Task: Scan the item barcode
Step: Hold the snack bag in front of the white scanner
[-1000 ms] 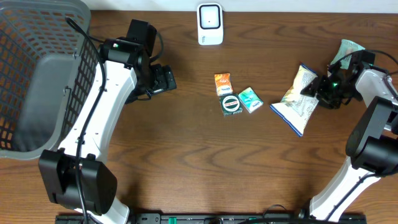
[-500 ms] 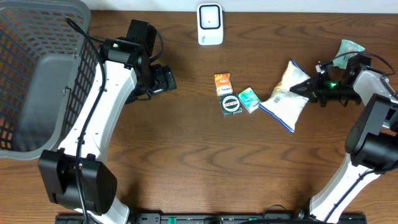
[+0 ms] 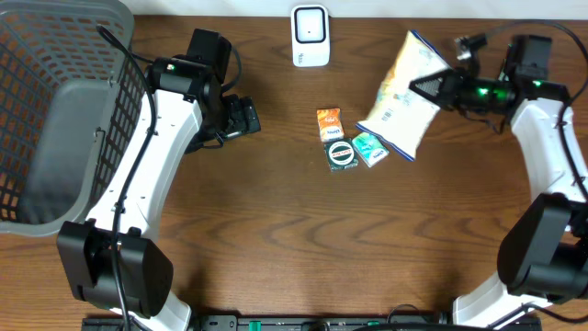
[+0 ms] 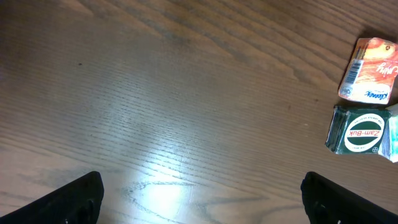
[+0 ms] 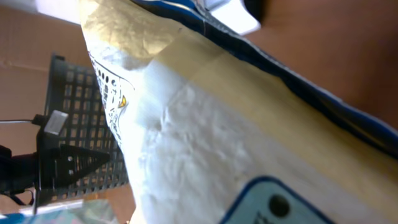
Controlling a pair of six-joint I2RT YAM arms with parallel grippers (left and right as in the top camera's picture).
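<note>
The item, a white and blue snack bag point(image 3: 400, 97), hangs tilted above the table, with my right gripper point(image 3: 434, 89) shut on its right edge. The bag fills the right wrist view point(image 5: 205, 143) and hides the fingers there. The white barcode scanner point(image 3: 310, 35) stands at the back centre, left of the bag. My left gripper point(image 3: 246, 118) hovers open over bare wood left of the small items, its fingertips point(image 4: 81, 196) wide apart with nothing between them.
An orange packet point(image 3: 329, 123), a square green Zam-Buk box point(image 3: 342, 154) and a teal packet point(image 3: 369, 147) lie at mid-table, partly under the raised bag. A grey mesh basket point(image 3: 55, 110) fills the far left. The orange packet point(image 4: 370, 78) and box point(image 4: 364, 130) show in the left wrist view.
My right gripper closed on the bag, lifted it off the table and carried it up and left toward the scanner. The left arm has not moved.
</note>
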